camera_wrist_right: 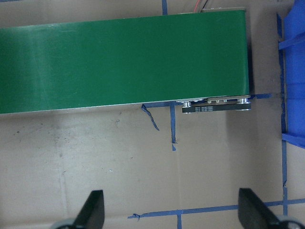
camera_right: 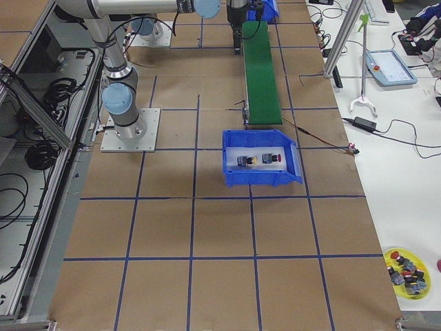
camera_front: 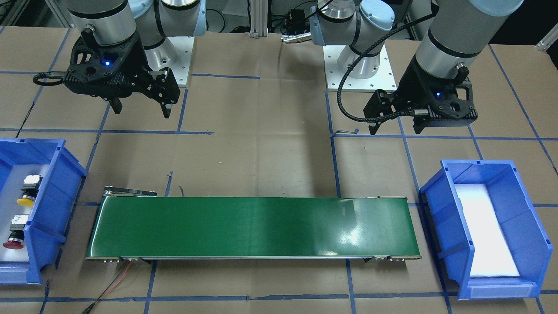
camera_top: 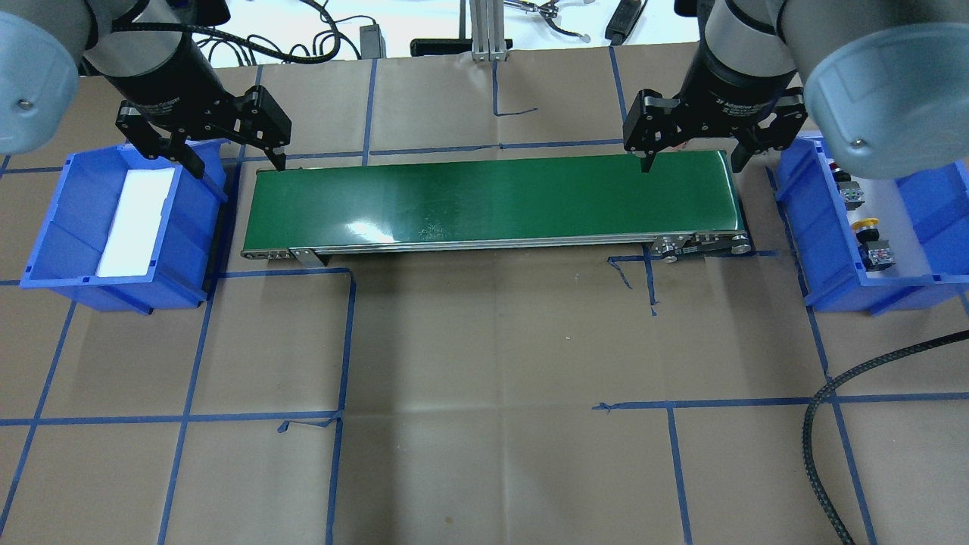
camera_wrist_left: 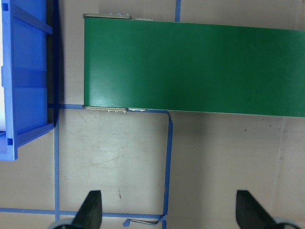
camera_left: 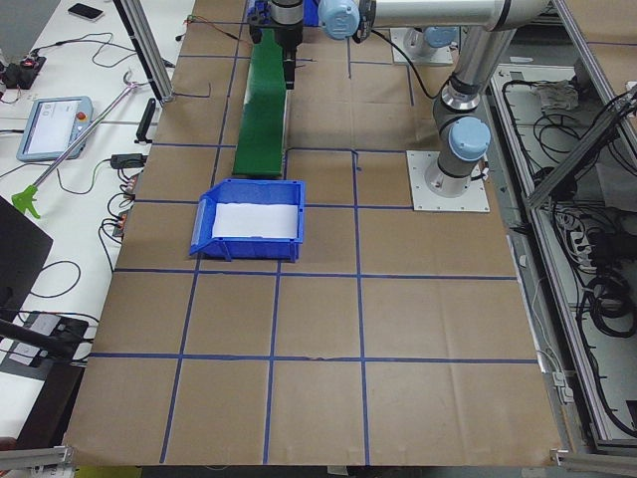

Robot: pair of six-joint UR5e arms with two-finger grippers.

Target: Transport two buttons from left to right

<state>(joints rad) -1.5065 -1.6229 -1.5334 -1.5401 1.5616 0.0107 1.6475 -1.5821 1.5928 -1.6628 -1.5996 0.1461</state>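
The yellow button (camera_front: 27, 192) and the red button (camera_front: 15, 233) lie on a white pad in a blue bin (camera_front: 56, 205) at my right end of the table. They also show in the overhead view, yellow (camera_top: 870, 238) and red (camera_top: 846, 185). My right gripper (camera_front: 141, 111) is open and empty, and hovers on the robot side of the green conveyor belt (camera_front: 253, 226), near its bin-side end (camera_top: 690, 165). My left gripper (camera_front: 394, 130) is open and empty on the robot side of the belt's other end (camera_top: 238, 166).
A second blue bin (camera_front: 436, 209) with a bare white pad stands at my left end of the belt. Brown paper with blue tape lines covers the table. A black braided cable (camera_top: 833, 393) hangs from each arm. Thin wires (camera_front: 117, 279) leave the belt's corner.
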